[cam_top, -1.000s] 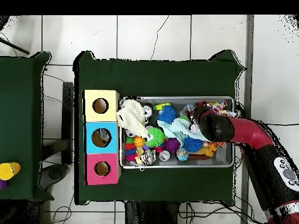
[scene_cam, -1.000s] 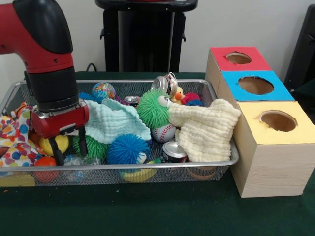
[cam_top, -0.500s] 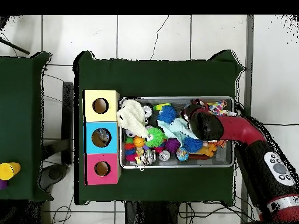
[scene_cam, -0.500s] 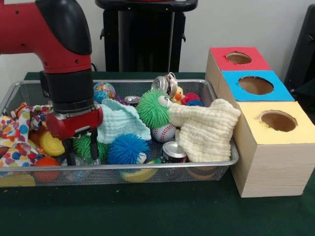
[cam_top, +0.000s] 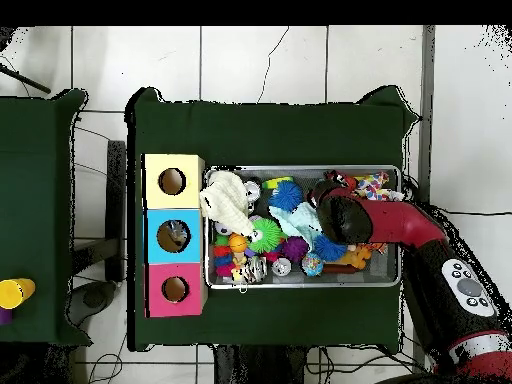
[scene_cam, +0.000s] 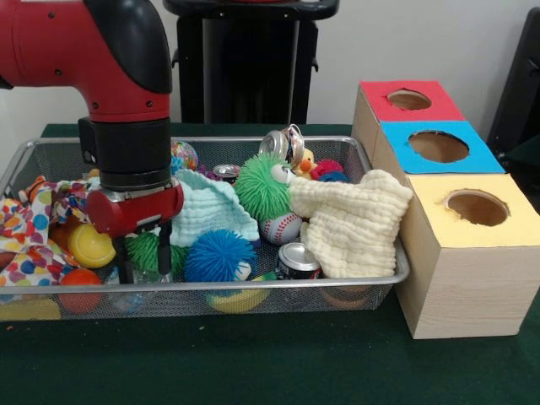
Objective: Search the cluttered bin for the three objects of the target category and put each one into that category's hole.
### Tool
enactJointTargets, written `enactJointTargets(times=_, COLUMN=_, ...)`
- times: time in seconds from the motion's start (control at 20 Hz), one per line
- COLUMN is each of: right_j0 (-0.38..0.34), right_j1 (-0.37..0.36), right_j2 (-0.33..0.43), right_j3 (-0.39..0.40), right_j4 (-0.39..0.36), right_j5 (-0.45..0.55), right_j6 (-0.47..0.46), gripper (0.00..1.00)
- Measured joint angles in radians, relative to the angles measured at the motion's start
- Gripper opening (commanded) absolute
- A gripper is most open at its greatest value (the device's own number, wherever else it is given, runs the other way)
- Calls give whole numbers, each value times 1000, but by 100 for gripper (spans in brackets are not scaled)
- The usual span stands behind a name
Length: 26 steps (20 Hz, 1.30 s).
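Observation:
The wire mesh bin [scene_cam: 253, 285] is full of toys and also shows in the overhead view [cam_top: 300, 169]. My gripper [scene_cam: 145, 260] hangs low in the bin's front left part. It is open, with its black fingers [scene_cam: 126, 263] apart. A crinkled clear plastic bottle [scene_cam: 142, 277] glints just below and between them, against the front rim. I cannot tell whether they touch it. In the overhead view the red arm [cam_top: 345, 213] hides the gripper and the bottle. No other clear bottle shows. The box's holes are red [scene_cam: 409, 99], blue [scene_cam: 438, 146] and yellow [scene_cam: 477, 207].
Around the gripper lie a mint cloth [scene_cam: 207, 211], a blue spiky ball [scene_cam: 218, 256], a green spiky ball [scene_cam: 152, 251] and a yellow ball [scene_cam: 89, 246]. A spotted cloth [scene_cam: 25, 240] fills the left end. Silver cans [scene_cam: 297, 257], a cream cloth [scene_cam: 354, 221] and a baseball [scene_cam: 281, 228] lie further right.
The arm has moved right in the front view, along the bin's front, and the gripper now stands over the clear bottle. The fingers' gap looks unchanged.

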Motion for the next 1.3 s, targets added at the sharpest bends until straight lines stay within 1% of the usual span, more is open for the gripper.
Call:
enactJointTargets(times=0.3, right_j0=5, right_j1=0, right_j2=-29, right_j3=11, right_j4=0, right_j5=-36, right_j6=0, gripper=100)
enactJointTargets(times=0.7, right_j0=26, right_j1=-8, right_j2=-70, right_j3=25, right_j4=8, right_j5=-49, right_j6=0, gripper=100)
enactJointTargets(times=1.0, right_j0=66, right_j1=-24, right_j2=-104, right_j3=27, right_j4=22, right_j5=-53, right_j6=3, gripper=100)
enactJointTargets(times=1.15, right_j0=98, right_j1=-33, right_j2=-130, right_j3=28, right_j4=35, right_j5=-60, right_j6=3, gripper=100)
enactJointTargets(times=1.3, right_j0=110, right_j1=-36, right_j2=-138, right_j3=28, right_j4=44, right_j5=-66, right_j6=3, gripper=100)
